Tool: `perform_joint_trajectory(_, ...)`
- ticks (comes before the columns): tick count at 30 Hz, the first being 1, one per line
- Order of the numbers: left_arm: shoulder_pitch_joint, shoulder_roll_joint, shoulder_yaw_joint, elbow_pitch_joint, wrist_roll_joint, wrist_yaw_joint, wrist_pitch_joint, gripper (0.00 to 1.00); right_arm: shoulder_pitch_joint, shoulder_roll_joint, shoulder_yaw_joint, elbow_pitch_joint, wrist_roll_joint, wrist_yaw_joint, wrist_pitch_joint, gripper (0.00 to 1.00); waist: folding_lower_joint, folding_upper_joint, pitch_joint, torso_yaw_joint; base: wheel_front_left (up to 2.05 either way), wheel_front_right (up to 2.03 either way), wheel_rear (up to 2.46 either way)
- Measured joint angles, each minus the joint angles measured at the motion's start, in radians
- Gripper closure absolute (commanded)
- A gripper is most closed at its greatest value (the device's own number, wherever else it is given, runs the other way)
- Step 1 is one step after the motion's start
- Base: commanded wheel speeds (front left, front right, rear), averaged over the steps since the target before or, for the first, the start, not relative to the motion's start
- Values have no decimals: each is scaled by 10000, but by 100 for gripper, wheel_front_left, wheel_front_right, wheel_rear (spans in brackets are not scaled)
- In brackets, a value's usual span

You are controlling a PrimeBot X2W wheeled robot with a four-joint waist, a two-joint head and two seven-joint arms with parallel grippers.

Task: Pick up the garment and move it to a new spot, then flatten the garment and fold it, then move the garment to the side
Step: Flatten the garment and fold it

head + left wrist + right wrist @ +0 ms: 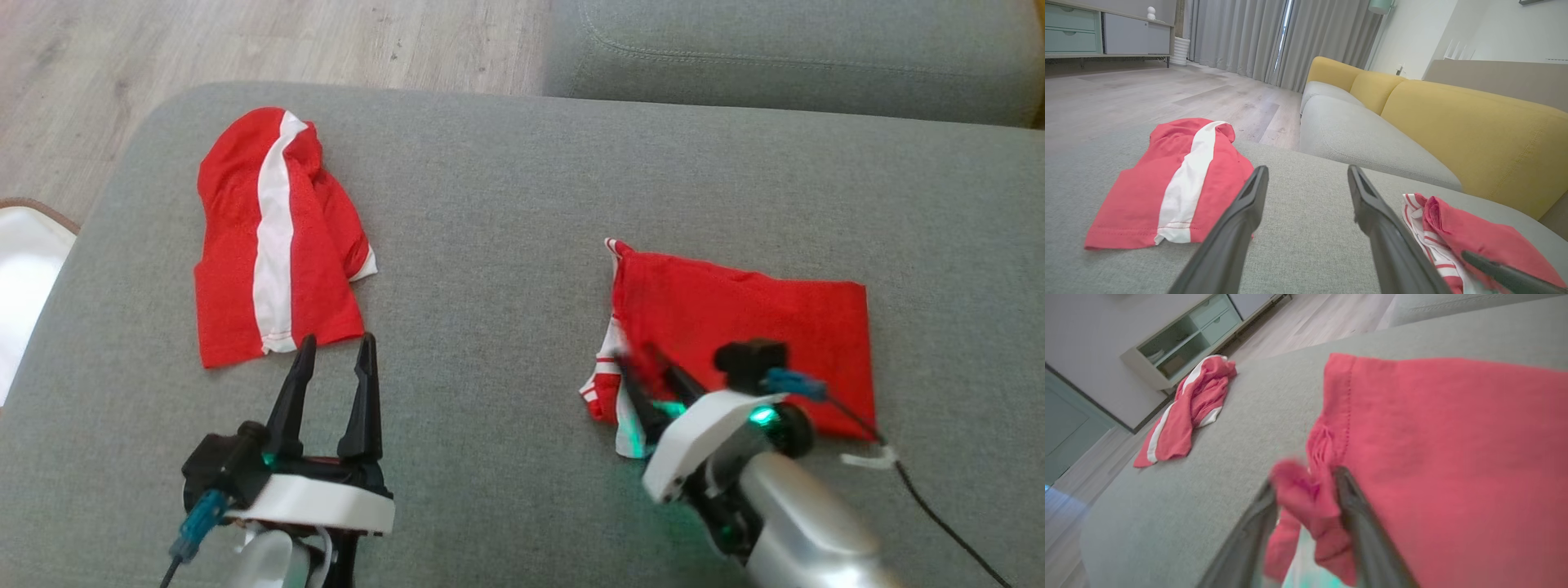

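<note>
The red garment (751,327) lies on the grey sofa cushion (506,245), on the robot's right side, folded into a roughly rectangular stack. Its striped red-and-white edge shows along the stack's left side. The right gripper (641,363) is positioned at the near left corner of this garment, fingers angled down onto the fabric. In the right wrist view, a bunched fold of red cloth sits between the two fingers, which stand partly apart. Motion blur prevents confirming whether the fingers clamp the fold or merely flank it. The left gripper (337,343) rests low over the cushion with its fingers spread wide and nothing between them. Its fingertips are just beside the near hem of a second red garment (277,245), which has a white stripe and lies crumpled on the left part of the same cushion, well apart from the folded stack. Beyond the cushion are another grey seat (775,49) and a wooden floor (245,41).
</note>
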Motion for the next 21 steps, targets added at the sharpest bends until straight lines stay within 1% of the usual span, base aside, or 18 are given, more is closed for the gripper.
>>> perform_joint_trajectory(5, -3, 23, 33, 86, -58, 0, 0, 0, 2, -10, 1336, -585, 522, 0, 167, 0, 0, 0, -27, -83, 0, 0, 0)
perform_joint_trajectory(7, -3, 21, 38, 90, -56, 0, 0, 0, 1, 8, 1507, -711, 706, 0, 155, 0, 0, 0, -71, -151, 0, 0, 0)
perform_joint_trajectory(10, -1, 17, 59, 88, -56, 0, 0, 0, -23, 0, 1352, -709, 796, 0, -176, 0, -1, 0, -139, -293, 0, 0, 0)
perform_joint_trajectory(13, 2, 13, 128, 10, -54, 0, 0, 0, -282, 0, 828, -531, 313, 0, -698, 0, -1, 0, -189, -483, 0, 0, 0)
perform_joint_trajectory(17, 7, 0, 259, -199, -50, 0, 0, 0, -733, 2, -585, -299, -838, 0, -1195, 0, -1, 0, -233, -757, 0, 0, 0)
perform_joint_trajectory(18, 7, 0, 259, -199, -50, 0, 0, 0, -733, 2, -585, -299, -838, 0, -1195, 0, -1, 0, -233, -757, 0, 0, 0)
perform_joint_trajectory(21, 18, -17, 268, -372, -69, 0, 0, 0, -694, -13, -2015, -431, -1626, 0, -1354, 0, 0, 0, -267, -965, 0, 0, 0)
